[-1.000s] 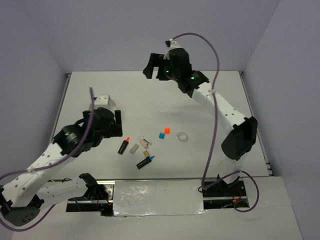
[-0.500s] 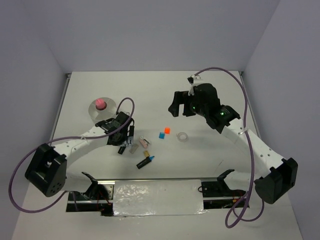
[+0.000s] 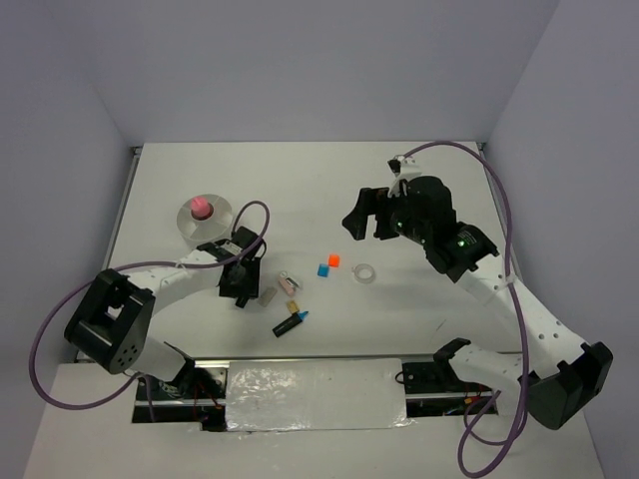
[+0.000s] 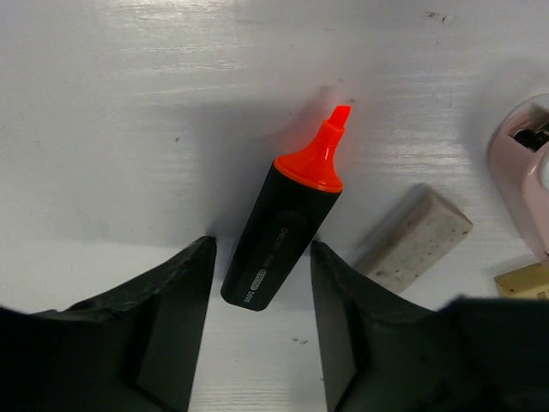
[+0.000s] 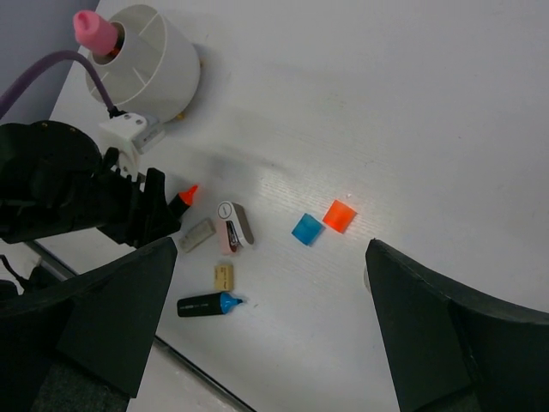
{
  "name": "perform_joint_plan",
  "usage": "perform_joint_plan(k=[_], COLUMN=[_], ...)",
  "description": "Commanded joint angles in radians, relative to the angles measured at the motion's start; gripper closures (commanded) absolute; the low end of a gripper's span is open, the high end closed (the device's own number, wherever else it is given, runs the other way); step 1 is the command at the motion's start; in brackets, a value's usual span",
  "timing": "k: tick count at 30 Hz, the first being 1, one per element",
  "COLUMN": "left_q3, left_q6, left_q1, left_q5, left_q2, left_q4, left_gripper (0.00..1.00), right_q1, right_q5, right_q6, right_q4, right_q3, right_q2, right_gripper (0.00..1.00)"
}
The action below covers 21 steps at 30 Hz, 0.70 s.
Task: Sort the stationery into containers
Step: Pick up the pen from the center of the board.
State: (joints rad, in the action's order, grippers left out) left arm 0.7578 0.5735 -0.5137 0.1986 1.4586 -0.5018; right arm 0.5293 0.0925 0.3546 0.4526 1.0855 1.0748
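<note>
The orange-capped black marker lies flat on the table. My left gripper straddles its rear end, open, with a thin gap on each side. From above, that gripper covers most of the marker. The grey block, pink stapler, tan block and blue-capped marker lie just to the right. The orange cube, blue cube and clear ring sit further right. My right gripper hovers open and empty above them. The white divided bowl holds a pink piece.
The bowl stands at the back left, close behind my left arm. A purple cable loops over the left wrist. The table's front edge, with a foil-covered strip, runs just below the blue-capped marker.
My left gripper has dropped from near the bowl onto the orange-capped marker, and its jaws have narrowed around it. My right arm has swung from the back toward the cubes, still open.
</note>
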Motion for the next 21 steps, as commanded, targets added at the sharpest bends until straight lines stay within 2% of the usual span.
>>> perform_joint_plan(k=[1,6,9,10,11,12,14,16,21], left_q3=[-0.034,-0.089,-0.107,-0.107,-0.100,-0.088,-0.045,-0.015,0.090], left_q6=[0.046,0.110,0.124,0.124,0.121,0.118,0.115,0.109,0.083], left_q1=[0.001,0.001,-0.002,-0.002,-0.003,-0.003,-0.008,-0.014,-0.026], left_q5=[-0.004,-0.005,-0.025,-0.030,-0.030,-0.025,-0.002,0.001,0.007], left_q2=[-0.003,0.019,0.014,0.006,-0.019,-0.036,-0.096,-0.174,-0.308], left_q4=[-0.004,-0.004,0.006,0.006,0.002,-0.029,-0.066,-0.101,-0.161], left_gripper=[0.42,0.46,0.68,0.83,0.88,1.00,1.00,1.00,1.00], right_q1=[-0.003,-0.003,-0.003,-0.003,-0.002,-0.002,0.011,0.049,0.092], right_q5=[-0.007,-0.088,-0.123,-0.128,-0.131,-0.131,-0.152,-0.242,-0.295], right_q6=[0.023,0.070,0.141,0.152,0.161,0.182,0.198,0.224,0.290], right_q4=[-0.022,0.021,0.066,0.080,0.093,0.127,0.185,0.268,0.317], right_q3=[-0.018,-0.030,-0.012,-0.006,0.014,0.023,0.076,0.120,0.223], right_q2=[-0.050,-0.041,-0.001,0.016,0.060,0.088,0.157,0.272,0.512], right_gripper=[0.01,0.00,0.00,0.00,0.00,0.00,0.00,0.00,0.04])
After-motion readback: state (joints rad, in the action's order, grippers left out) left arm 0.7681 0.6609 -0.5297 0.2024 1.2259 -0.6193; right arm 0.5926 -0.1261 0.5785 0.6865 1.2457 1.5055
